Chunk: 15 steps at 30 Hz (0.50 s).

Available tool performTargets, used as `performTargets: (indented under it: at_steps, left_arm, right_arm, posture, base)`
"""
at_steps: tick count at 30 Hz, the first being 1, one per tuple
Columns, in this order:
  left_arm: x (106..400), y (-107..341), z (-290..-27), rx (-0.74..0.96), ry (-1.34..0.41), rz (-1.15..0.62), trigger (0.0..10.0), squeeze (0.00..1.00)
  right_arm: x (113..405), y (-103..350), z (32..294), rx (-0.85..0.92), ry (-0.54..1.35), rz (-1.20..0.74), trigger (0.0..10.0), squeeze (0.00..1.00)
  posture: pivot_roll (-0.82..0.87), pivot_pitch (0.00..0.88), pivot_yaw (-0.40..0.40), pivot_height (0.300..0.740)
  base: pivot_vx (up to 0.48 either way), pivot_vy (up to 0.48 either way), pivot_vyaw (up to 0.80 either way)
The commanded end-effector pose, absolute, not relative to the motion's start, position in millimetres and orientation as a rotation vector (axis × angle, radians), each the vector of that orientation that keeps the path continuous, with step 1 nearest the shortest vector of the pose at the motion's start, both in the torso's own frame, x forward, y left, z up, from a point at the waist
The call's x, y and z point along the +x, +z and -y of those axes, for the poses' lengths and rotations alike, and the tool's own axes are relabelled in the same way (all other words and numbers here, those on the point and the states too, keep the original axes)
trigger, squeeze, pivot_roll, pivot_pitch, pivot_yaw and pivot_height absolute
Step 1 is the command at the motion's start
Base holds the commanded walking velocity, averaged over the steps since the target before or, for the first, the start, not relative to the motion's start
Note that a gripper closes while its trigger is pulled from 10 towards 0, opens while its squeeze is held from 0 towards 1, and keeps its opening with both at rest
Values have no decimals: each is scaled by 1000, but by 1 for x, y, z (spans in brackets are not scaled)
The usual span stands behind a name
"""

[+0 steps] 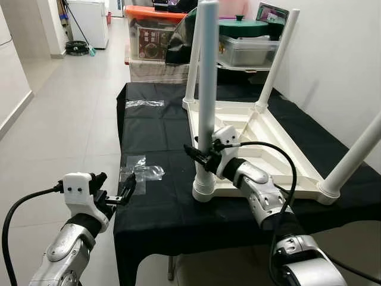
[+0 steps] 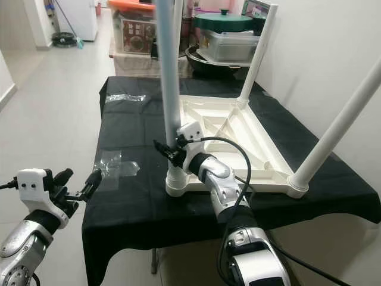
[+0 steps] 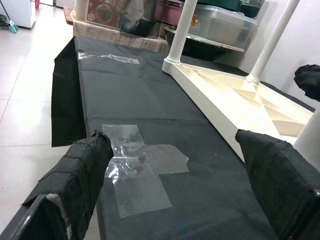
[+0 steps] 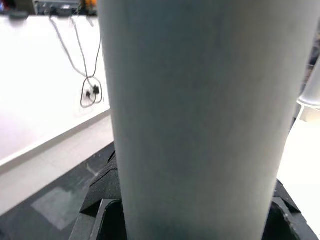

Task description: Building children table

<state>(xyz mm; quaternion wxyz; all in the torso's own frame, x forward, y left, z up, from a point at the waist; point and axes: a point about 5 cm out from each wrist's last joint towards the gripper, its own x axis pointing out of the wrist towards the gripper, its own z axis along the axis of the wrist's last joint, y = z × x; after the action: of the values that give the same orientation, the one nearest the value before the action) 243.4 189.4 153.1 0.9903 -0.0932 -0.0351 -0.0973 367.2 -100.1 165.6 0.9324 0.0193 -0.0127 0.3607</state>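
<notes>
Nearest, the left gripper (image 1: pixel 116 193) hovers off the near-left corner of the black cloth-covered work table (image 1: pixel 155 208), its two black fingers spread apart and holding nothing. Just beyond it, strips of clear tape lie flat on the cloth.

Further in, the right gripper (image 1: pixel 202 158) is clamped around the lower part of the nearest pale grey tubular table leg (image 1: pixel 207 77), a little above the round white socket (image 1: pixel 204 189) where that leg enters the corner of the upturned white plastic children's tabletop (image 1: pixel 262 149). The tabletop lies underside up on the cloth, ribs showing, with three more legs standing from its other corners.

The leg appears seated but perhaps not fully home, so the work looks like pressing or twisting it tight. The risk, as I judge it, is sideways force: the grip sits low on a long leg, so any lean could lever the socket, tip the light tabletop, or slide it across the cloth towards the table edge.

Beyond the table stand stacked plastic storage boxes (image 1: pixel 152 39).
</notes>
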Motion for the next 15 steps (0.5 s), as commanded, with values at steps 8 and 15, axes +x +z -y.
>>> performTargets:
  at_steps: [8,15]
  left_arm:
    - [244,152,-189,-187,-196,64,10000,0]
    - [244,152,-190,-186,-192,62,10000,0]
  right_arm:
    - [350,134,91,10,807,-64,10000,0]
    - [347,133,91,-50,877,-60,10000,0]
  posture:
    - [110,0,-102,740]
    - [108,0,-102,740]
  base:
    - [0,0,0]
    - [0,0,0]
